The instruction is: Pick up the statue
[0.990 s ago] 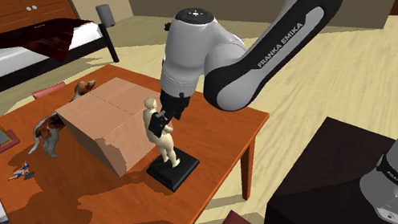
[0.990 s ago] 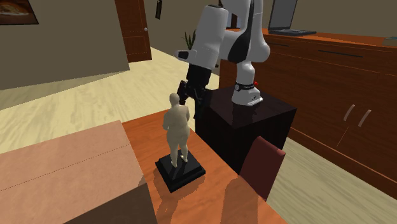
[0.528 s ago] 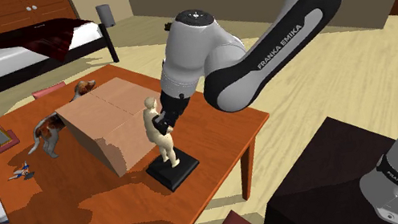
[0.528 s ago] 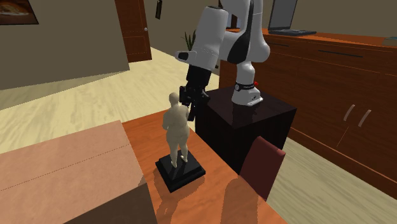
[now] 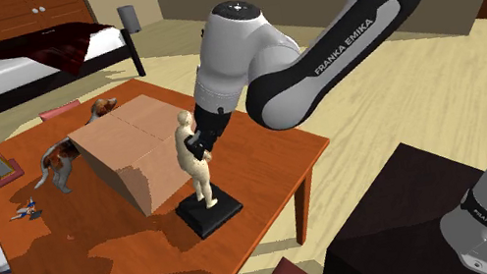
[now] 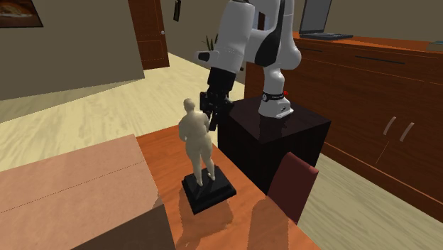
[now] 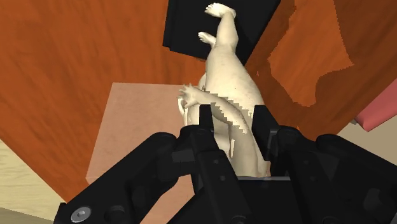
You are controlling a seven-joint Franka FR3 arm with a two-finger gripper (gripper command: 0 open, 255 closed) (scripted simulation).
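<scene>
Since the earlier frames, the beige human-figure statue on a black square base point(image 5: 202, 179) has shifted slightly with the arm. Its head sits higher in both exterior views, which suggests the lift has begun. The all-black two-finger gripper point(image 5: 201, 143) is clenched on the statue's torso, one finger on each flank, as the wrist view confirms. The statue stays upright over the orange-brown wooden table point(image 5: 269, 152); whether its base has cleared the surface cannot be determined. A large brown cardboard box point(image 5: 128, 143) stands just beside the statue, so a straight vertical rise appears safest. A brown-and-white animal figure point(image 5: 57, 165) lies beyond the box, well apart.
</scene>
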